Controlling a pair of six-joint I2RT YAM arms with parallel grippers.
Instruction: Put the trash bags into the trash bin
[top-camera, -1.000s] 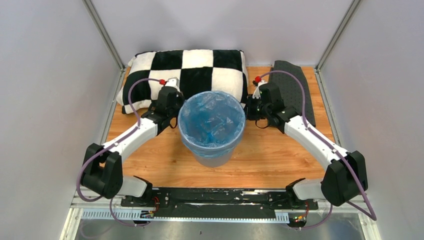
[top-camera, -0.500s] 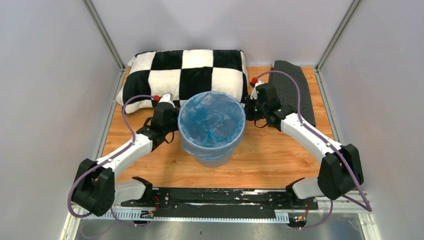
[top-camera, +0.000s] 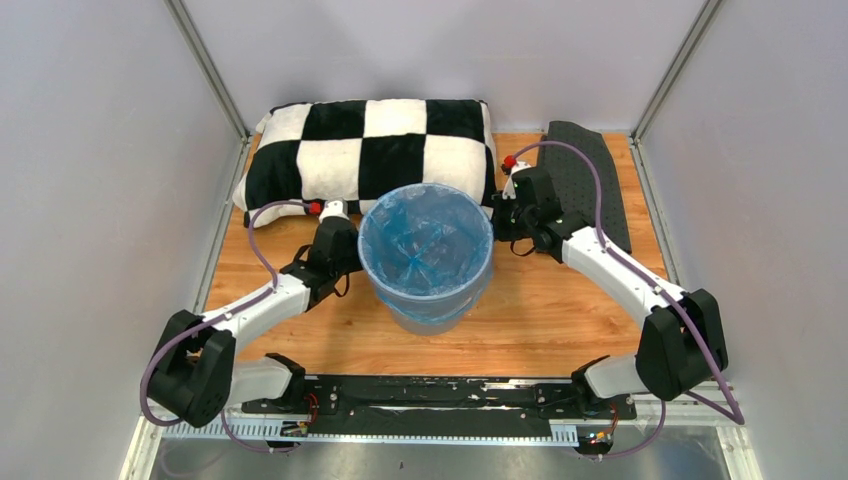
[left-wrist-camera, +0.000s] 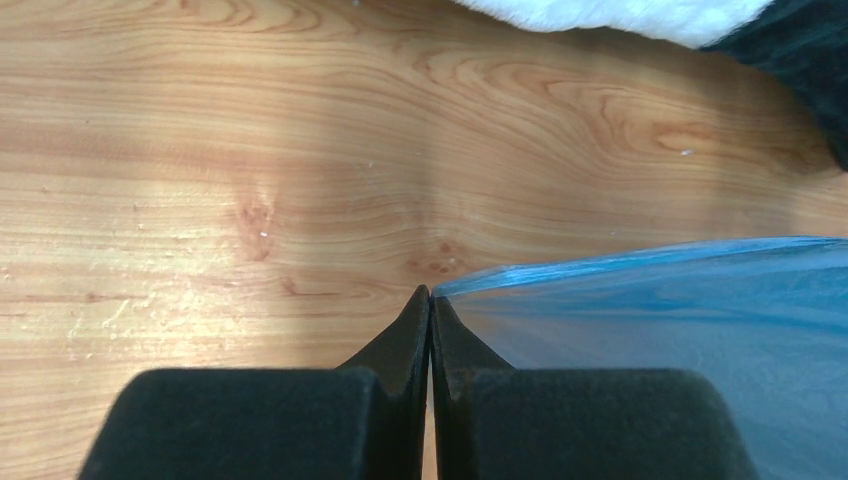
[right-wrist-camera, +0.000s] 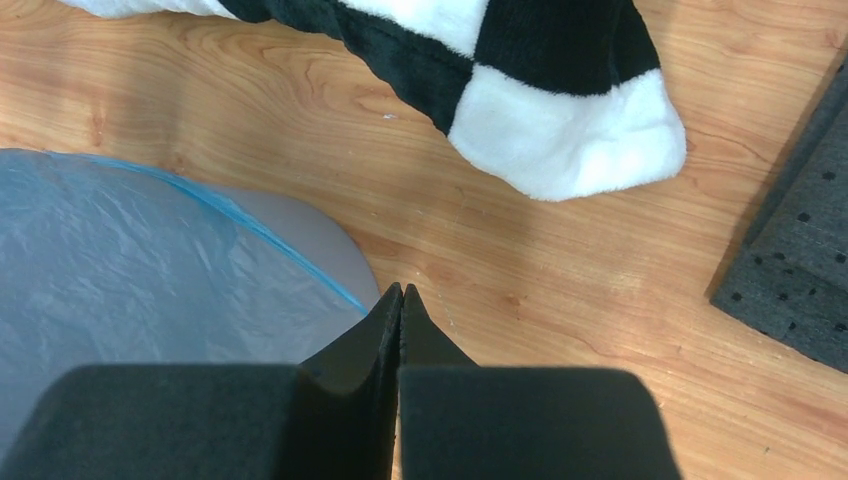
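The round light-grey trash bin stands mid-table. The thin light-blue trash bag lines it, its mouth stretched over the rim. My left gripper is at the bin's left side, shut on the bag's edge. In the left wrist view the film runs from the closed tips. My right gripper is at the bin's right side. In the right wrist view its tips are closed where the bag's edge reaches them, over the grey bin wall.
A black-and-white checkered pillow lies just behind the bin; it also shows in the right wrist view. A dark grey dotted mat lies at the back right. Grey walls and metal posts enclose the wooden table.
My left gripper has moved toward the near side along the bin's left wall with the bag edge. The bag's mouth now sits more evenly round the rim. My right gripper shifted slightly lower.
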